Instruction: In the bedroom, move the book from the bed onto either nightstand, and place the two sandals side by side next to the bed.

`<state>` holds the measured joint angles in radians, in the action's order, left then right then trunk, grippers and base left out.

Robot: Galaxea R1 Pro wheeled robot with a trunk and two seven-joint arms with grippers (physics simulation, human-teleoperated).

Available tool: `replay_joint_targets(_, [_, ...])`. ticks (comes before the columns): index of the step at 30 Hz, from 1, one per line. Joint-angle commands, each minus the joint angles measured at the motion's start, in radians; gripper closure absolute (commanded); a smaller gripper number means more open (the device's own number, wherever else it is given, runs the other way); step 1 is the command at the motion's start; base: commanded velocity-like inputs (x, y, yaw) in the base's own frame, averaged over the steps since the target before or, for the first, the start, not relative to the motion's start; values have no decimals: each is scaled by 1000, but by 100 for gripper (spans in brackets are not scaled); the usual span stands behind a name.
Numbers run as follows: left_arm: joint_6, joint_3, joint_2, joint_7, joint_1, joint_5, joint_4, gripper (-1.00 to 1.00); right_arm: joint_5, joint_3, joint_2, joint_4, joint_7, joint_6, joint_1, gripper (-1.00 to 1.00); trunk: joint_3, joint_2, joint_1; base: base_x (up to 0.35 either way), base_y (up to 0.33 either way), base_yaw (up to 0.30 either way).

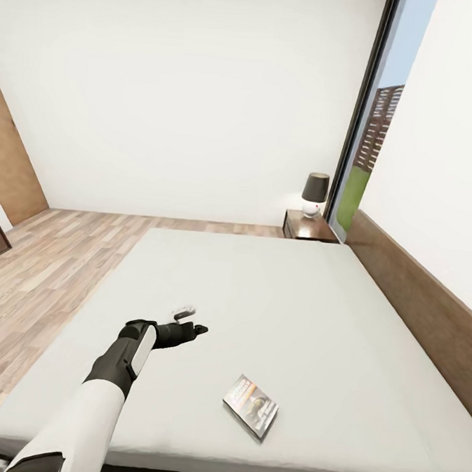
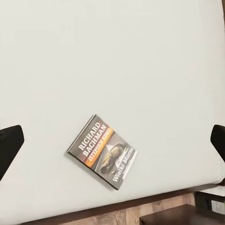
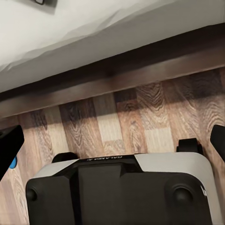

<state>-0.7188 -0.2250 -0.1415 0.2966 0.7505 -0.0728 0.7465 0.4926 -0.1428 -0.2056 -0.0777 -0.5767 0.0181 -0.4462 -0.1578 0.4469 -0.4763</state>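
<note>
The book (image 1: 251,406) lies flat on the pale mattress of the bed (image 1: 273,302), near its front edge. In the left wrist view the book (image 2: 103,151) shows its "RICHARD BACHMAN" cover and orange stripe. My left gripper (image 1: 193,319) hovers open above the mattress, to the left of the book and a little farther in; its fingertips (image 2: 9,145) stand wide apart with nothing between them. My right gripper (image 3: 112,140) hangs open, high over the wood floor beside the bed frame (image 3: 117,75). A sliver of bright blue (image 3: 12,163) shows on the floor; whether it is a sandal I cannot tell.
A nightstand (image 1: 308,227) with a small lamp (image 1: 314,193) stands at the bed's far right corner by the tall window (image 1: 373,140). The headboard (image 1: 421,305) runs along the right wall. Wood floor (image 1: 58,266) lies left of the bed. My base (image 3: 122,187) sits close to the bed frame.
</note>
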Motion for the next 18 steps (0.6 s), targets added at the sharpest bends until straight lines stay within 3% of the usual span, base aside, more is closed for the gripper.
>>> replay_joint_targets(1, [-8, -5, -1, -1, 1, -7, 1, -100, 11, -8, 0, -4, -6, 2, -2, -100, -4, 2, -1, 0, 0, 102])
replay_joint_targets(18, [-8, -4, -3, -1, 1, -8, -1, -100, 11, -8, 0, -4, -6, 2, -2, -100, -30, 2, -1, 0, 0, 105])
